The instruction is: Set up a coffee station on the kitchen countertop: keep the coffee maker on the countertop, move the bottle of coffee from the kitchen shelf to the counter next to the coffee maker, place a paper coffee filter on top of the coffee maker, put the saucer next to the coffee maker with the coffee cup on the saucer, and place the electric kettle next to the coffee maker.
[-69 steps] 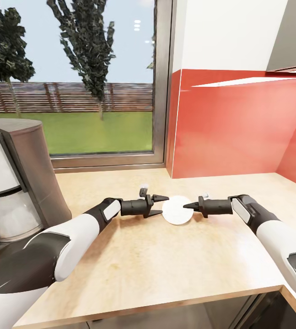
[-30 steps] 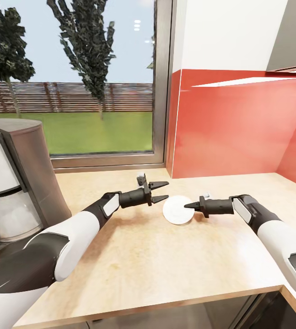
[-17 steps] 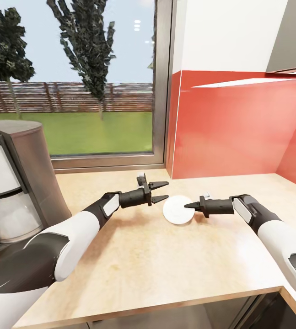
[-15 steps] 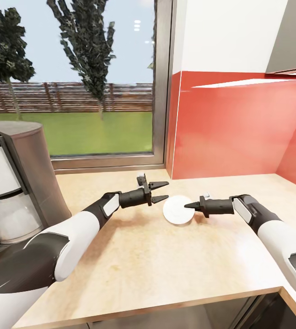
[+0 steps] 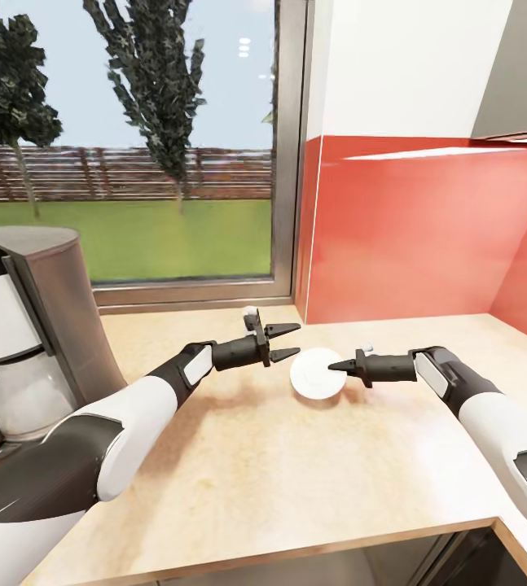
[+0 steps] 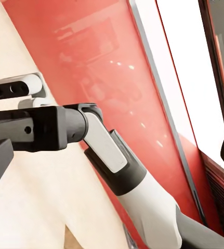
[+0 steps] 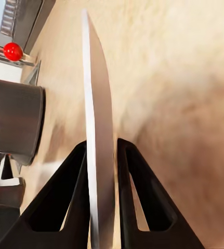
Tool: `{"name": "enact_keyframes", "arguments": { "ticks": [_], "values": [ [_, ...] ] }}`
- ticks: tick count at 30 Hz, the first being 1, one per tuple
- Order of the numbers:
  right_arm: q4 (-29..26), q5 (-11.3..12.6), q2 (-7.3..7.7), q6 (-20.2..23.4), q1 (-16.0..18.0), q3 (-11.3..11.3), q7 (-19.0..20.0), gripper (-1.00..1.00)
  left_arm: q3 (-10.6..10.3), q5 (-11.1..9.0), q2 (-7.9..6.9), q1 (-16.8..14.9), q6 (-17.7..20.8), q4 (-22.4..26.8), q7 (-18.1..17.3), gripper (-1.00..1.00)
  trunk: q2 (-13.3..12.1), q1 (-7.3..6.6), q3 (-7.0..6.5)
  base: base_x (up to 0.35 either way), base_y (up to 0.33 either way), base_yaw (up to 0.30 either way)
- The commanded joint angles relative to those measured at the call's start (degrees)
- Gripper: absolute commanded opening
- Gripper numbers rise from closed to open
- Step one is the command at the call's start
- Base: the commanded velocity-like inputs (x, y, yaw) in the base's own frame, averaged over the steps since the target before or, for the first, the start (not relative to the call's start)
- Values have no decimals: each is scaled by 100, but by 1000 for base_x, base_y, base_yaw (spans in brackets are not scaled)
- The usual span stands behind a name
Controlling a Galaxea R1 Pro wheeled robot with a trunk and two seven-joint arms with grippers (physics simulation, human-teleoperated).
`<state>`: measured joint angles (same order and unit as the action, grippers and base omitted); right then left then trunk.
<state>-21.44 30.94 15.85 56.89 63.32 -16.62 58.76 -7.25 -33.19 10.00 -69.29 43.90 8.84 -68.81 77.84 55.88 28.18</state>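
A white saucer hangs low over the beige countertop, near its middle. My right gripper is shut on the saucer's right rim; the right wrist view shows the saucer edge-on between the two dark fingers. My left gripper stands open just left of the saucer and a little above it, holding nothing. The coffee maker, grey with a glass carafe, stands at the counter's left end. The bottle, filter, cup and kettle are out of view.
A large window runs behind the counter. A red backsplash closes the back right corner, with a grey cabinet above it. The counter's front edge lies close to me. My right arm crosses the left wrist view.
My left gripper has come away from the saucer's left rim and risen a little. The right gripper keeps its hold. The whole picture has shifted slightly, so the head has moved.
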Motion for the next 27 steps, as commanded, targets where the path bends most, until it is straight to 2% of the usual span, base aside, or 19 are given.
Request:
{"name": "enact_keyframes", "arguments": {
  "ticks": [1,6,10,27],
  "values": [
    [-1,18,6,24,5,-26,31,-100,-41,-47,0,-6,40,-5,-10,100,-38,-23,-12,0,0,0],
    [0,18,6,24,5,-26,31,-100,-40,-47,0,-6,40,-8,-10,100,-118,-67,-48,0,0,0],
    [6,18,6,23,5,-26,31,-100,-42,-47,0,-6,40,-13,-10,100,-279,-154,-120,0,0,0],
    [44,13,23,-1,5,-22,22,-100,-39,-47,0,-6,40,-14,-10,100,-279,-154,-120,0,0,0]
  ]
}}
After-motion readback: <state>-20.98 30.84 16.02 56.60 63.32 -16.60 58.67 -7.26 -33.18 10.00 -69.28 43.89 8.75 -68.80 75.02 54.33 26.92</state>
